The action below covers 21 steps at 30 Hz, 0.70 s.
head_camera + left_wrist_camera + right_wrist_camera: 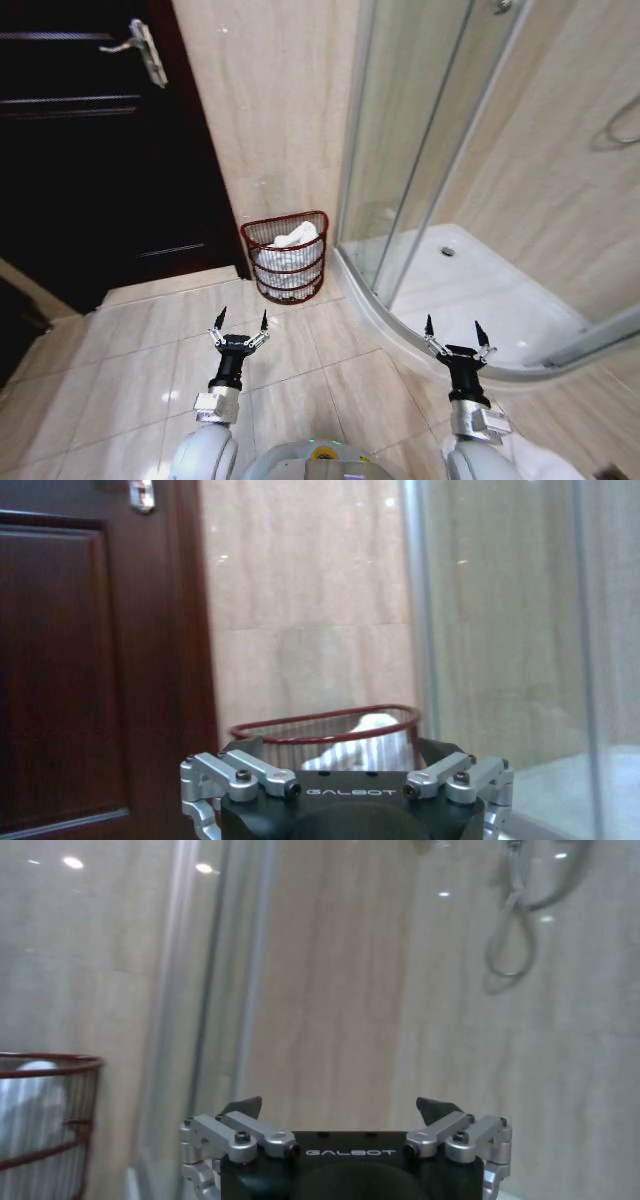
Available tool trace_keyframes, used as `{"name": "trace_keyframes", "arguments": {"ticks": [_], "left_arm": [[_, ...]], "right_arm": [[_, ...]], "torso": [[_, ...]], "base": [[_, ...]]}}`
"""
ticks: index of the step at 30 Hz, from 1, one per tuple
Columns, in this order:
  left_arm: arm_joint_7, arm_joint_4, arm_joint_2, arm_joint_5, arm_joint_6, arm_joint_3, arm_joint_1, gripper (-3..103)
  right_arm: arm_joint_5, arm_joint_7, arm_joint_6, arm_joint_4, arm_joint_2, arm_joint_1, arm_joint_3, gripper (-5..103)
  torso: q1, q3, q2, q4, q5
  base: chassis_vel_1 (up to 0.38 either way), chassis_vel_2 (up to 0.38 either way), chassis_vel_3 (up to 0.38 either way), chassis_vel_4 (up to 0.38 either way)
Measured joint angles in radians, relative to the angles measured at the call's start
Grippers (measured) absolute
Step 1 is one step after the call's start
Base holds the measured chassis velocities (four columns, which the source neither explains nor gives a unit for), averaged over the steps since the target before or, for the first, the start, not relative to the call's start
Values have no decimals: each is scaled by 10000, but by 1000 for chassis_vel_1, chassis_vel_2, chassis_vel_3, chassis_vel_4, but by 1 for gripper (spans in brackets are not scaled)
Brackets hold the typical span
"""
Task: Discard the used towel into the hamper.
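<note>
The hamper (287, 257) is a round dark red wire basket standing on the floor against the tiled wall, between the door and the shower glass. A white towel (293, 238) lies bunched inside it, poking up to the rim. In the left wrist view the hamper (325, 739) and the towel (365, 739) sit straight ahead, beyond the fingers. My left gripper (240, 323) hovers open over the floor, short of the hamper, holding nothing. My right gripper (455, 331) is open too, above the shower kerb. The hamper (40, 1117) edges into the right wrist view.
A dark wooden door (90, 140) with a metal handle (148, 50) stands to the left. The curved glass shower enclosure (430, 150) and its white tray (480, 300) fill the right. Beige floor tiles (130, 370) spread in front of me.
</note>
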Motion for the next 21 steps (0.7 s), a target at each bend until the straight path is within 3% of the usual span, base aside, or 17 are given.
{"name": "trace_keyframes", "arguments": {"ticks": [21], "left_arm": [[95,-15,49,-461,44,-278,-51,100]], "right_arm": [[-222,533,-52,65,408,-905,176,100]], "torso": [[-1,9,9,1,0]], "base": [[-122,-123,-122,-126]]}}
